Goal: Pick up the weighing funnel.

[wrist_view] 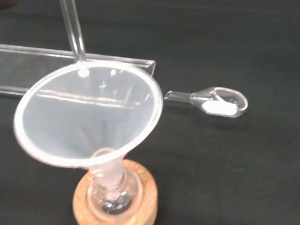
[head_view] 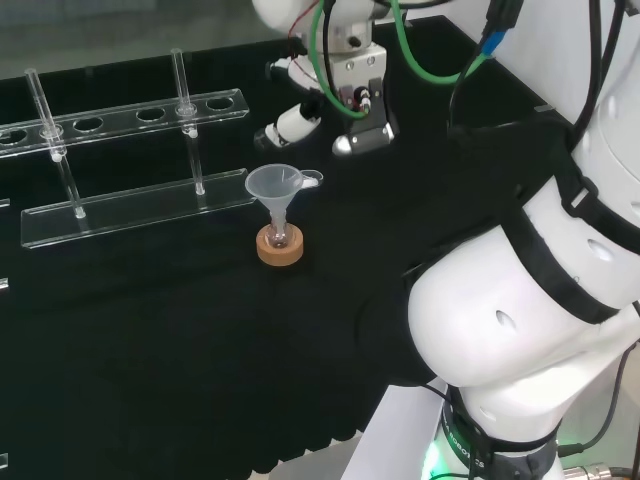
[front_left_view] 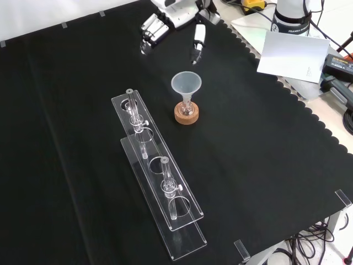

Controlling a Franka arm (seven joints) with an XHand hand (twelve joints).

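Note:
The weighing funnel (wrist_view: pixel 219 104), a small clear scoop with a short stem and white powder in its bowl, lies on the black cloth just behind the big funnel (wrist_view: pixel 89 115). In the head view a bit of the weighing funnel (head_view: pixel 312 179) shows at the right of the big funnel's (head_view: pixel 274 186) rim. The hand (head_view: pixel 350 110) hovers above and beyond it, fingers (head_view: pixel 288 124) relaxed and spread, holding nothing. In the front view the hand (front_left_view: pixel 174 14) comes in at the top, above the big funnel (front_left_view: pixel 186 83).
The big funnel stands with its stem in a small flask on a cork ring (head_view: pixel 280 248). A clear test-tube rack (head_view: pixel 130 160) with two tubes runs along the left in the head view, and the rack (front_left_view: pixel 157 171) lies below the funnel in the front view.

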